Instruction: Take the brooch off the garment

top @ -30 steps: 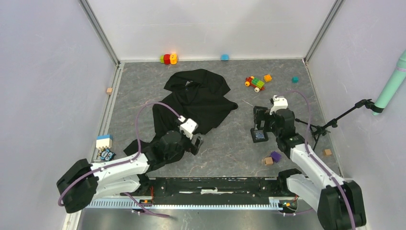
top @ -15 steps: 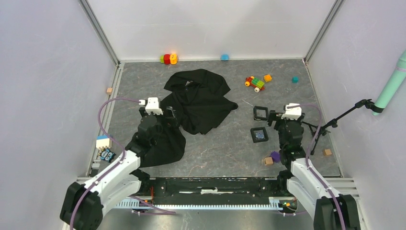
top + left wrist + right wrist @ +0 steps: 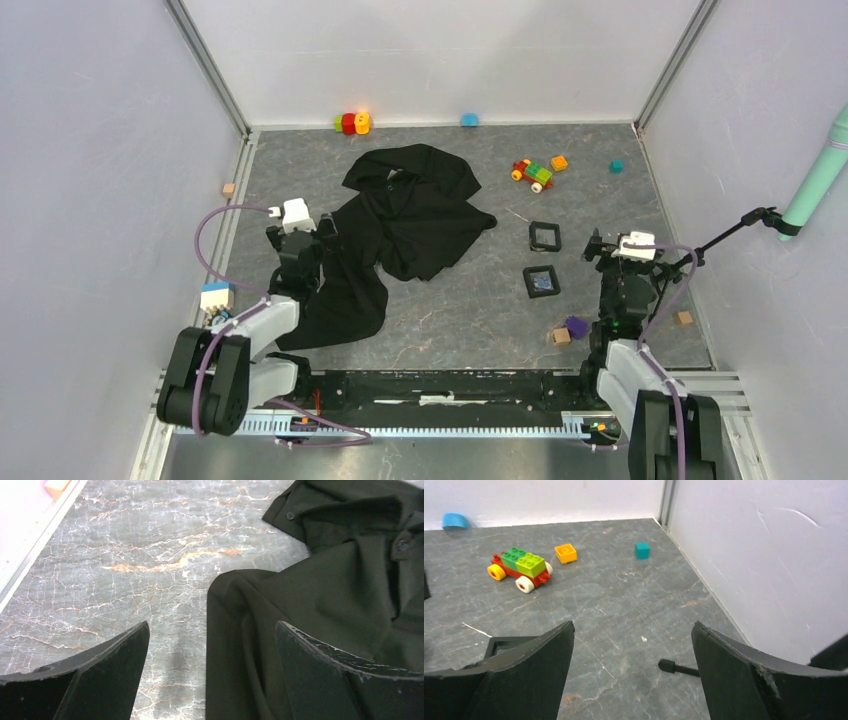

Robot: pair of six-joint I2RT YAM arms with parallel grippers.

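Observation:
The black garment (image 3: pixel 410 210) lies crumpled on the floor at centre, its lower part trailing toward the left arm; it also fills the right of the left wrist view (image 3: pixel 320 595). A small bluish-grey piece, the brooch (image 3: pixel 541 283), lies inside the nearer of two black square frames, apart from the garment. My left gripper (image 3: pixel 300 235) is open and empty at the garment's left edge, one finger over bare floor and one over cloth (image 3: pixel 211 627). My right gripper (image 3: pixel 628 252) is open and empty, right of both frames, over bare floor (image 3: pixel 632 627).
A second black frame (image 3: pixel 545 236) lies beyond the first. A toy car (image 3: pixel 533 173), orange brick (image 3: pixel 566 553) and teal cube (image 3: pixel 641 550) lie at back right. A purple block (image 3: pixel 576 326) and a tan cube (image 3: pixel 561 336) lie near the right arm. A small tripod (image 3: pixel 690 258) stands by the right wall.
Both arms have moved apart. The right gripper left the farther frame and moved right. The left gripper swung from the garment's lower middle to its left edge.

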